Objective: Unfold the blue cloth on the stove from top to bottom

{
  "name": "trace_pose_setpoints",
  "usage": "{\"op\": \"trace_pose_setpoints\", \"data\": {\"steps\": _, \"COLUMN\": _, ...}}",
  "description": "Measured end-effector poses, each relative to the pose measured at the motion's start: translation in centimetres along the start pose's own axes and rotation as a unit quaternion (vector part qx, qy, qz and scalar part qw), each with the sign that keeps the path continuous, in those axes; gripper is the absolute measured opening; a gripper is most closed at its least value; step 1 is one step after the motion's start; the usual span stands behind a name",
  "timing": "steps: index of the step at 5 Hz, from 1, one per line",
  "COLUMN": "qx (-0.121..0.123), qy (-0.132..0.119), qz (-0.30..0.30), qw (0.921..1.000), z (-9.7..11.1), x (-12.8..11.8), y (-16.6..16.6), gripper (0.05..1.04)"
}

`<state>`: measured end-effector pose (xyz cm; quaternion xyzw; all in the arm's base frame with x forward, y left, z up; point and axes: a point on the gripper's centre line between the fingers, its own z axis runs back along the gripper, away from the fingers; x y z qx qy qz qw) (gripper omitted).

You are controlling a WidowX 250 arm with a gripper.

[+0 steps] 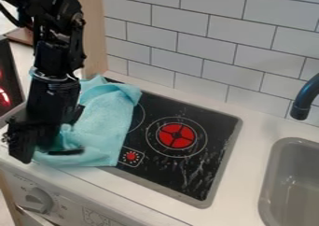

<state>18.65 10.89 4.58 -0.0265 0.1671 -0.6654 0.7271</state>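
The light blue cloth lies over the left part of the black stove, with its front edge on the white counter near the front. Its upper end is bunched up by the back left corner, and wrinkles run down it. Over the cloth's front left part hangs my gripper, pointing down, its two fingers apart: one is just left of the cloth, the other low over it. The arm and gripper hide the cloth's left side. Whether any cloth stands between the fingers I cannot tell.
Right of the cloth, a red burner and a small red dial mark show on the stove. A grey sink with a dark faucet is at the right. A tiled wall rises behind, and a knob sits on the front panel.
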Motion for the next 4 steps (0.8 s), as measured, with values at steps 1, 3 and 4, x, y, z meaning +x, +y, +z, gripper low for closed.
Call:
{"op": "trace_pose_setpoints", "data": {"steps": 1, "qx": 0.010, "qy": -0.028, "qz": 0.000, "qw": 0.9996, "z": 1.8, "x": 0.4, "y": -0.2, "gripper": 1.012}}
{"op": "trace_pose_setpoints", "data": {"steps": 3, "qx": 0.028, "qy": -0.131, "qz": 0.011, "qw": 0.9909, "z": 7.5, "x": 0.6, "y": -0.8, "gripper": 0.999}}
{"op": "trace_pose_setpoints", "data": {"steps": 4, "qx": 0.028, "qy": -0.132, "qz": 0.008, "qw": 0.9908, "z": 7.6, "x": 0.6, "y": -0.9, "gripper": 0.999}}
